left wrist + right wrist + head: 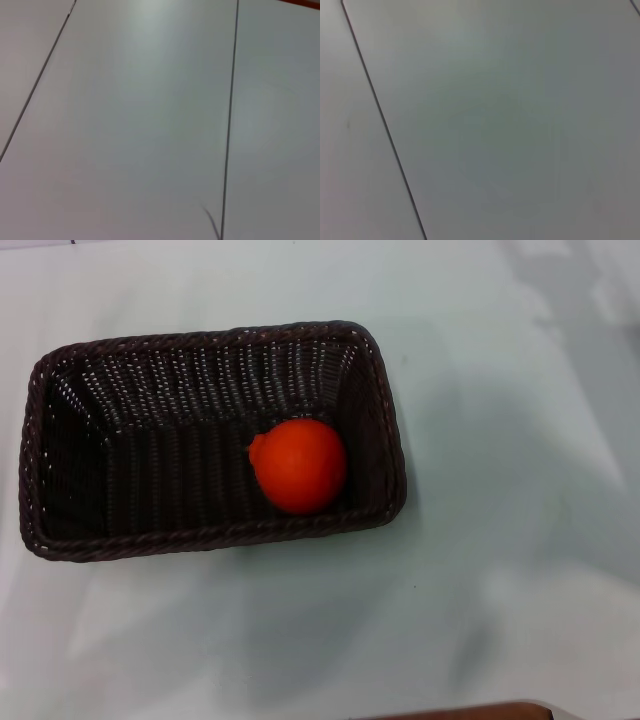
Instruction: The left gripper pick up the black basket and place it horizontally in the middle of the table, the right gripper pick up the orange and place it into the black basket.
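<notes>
Black basket [150, 455], a large rectangular woven wicker one with a braided rim, lies on the smooth pale white counter [500, 570] with its long axis running left to right across the head view, a little left of centre. Inside it, against the right end and the near wall, sits the small round vivid orange-red orange [298, 466], touching the basket floor. Judged from this, both placements look done. Neither end effector shows anywhere: the head view holds no arm, and both wrist views show only bare pale surface crossed by thin dark seams. So which arm is nearer the basket cannot be told, but both end effectors are spread open.
</notes>
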